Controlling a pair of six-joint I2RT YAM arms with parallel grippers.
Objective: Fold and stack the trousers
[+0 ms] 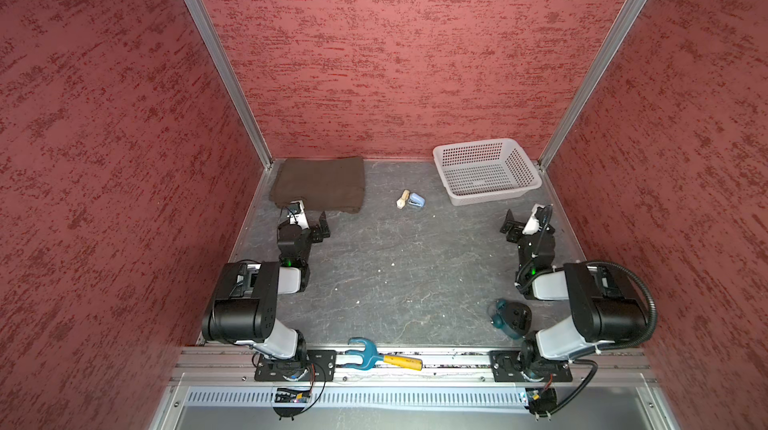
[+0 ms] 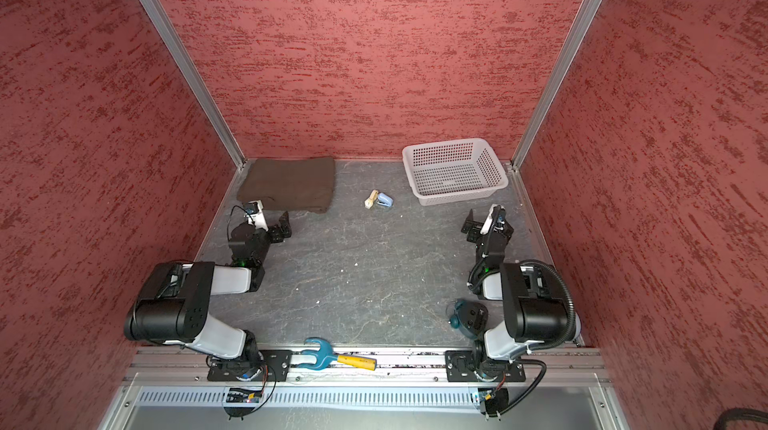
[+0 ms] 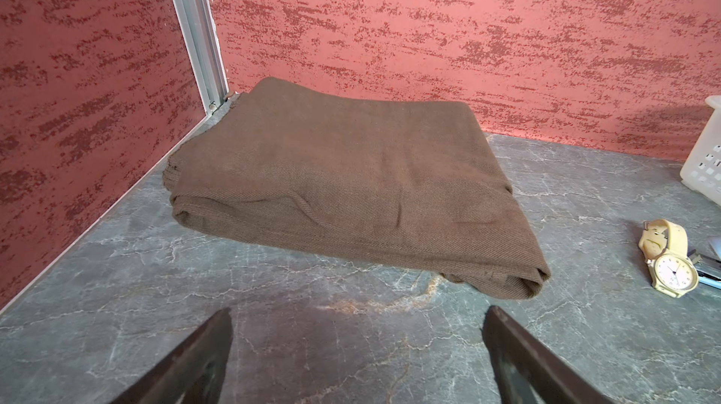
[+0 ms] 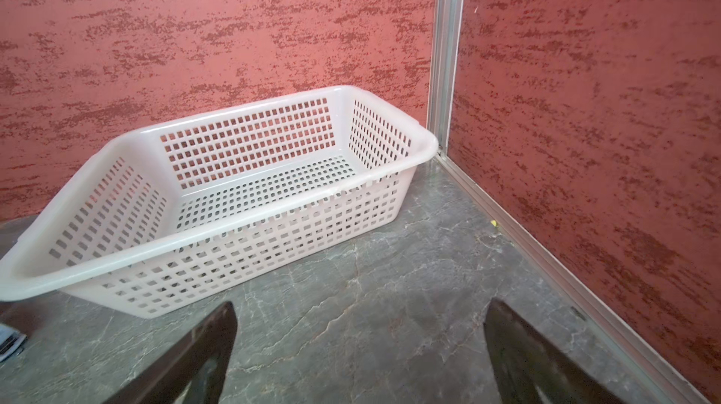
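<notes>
The trousers (image 3: 351, 187) lie folded in the corner, and the left fingers (image 3: 191, 363) and right fingers (image 4: 195, 363) gape empty, so any withdrawal should avoid snagging the bundle.

Rough-plastered walls of salmon pink streaked with dark red enclose the cell in both top views: a back wall (image 1: 395, 54) at 12 o'clock and side walls (image 1: 104, 137) at 9 and 3 o'clock. Slim aluminium corner posts (image 1: 216, 58) rise at 11 and 1 o'clock. The floor is a dark grey marbled slab (image 1: 395, 274) with pale veins. A ribbed aluminium rail (image 1: 457, 365) runs along 6 o'clock. The light is soft and even.
</notes>
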